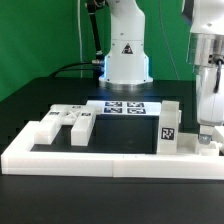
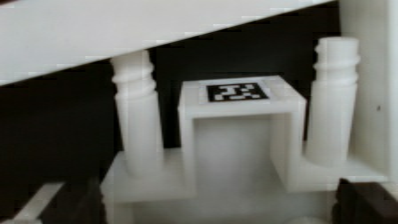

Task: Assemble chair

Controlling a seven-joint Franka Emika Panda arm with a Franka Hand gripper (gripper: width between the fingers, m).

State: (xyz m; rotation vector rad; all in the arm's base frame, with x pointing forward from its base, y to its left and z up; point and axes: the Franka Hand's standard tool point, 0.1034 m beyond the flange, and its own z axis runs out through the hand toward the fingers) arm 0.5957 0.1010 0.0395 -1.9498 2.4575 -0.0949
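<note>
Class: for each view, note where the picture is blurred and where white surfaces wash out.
Exterior view: fairly sharp, but the border rail washes out to plain white. Wrist view: soft throughout, the tag on the chair part smeared, edges fuzzy.
</note>
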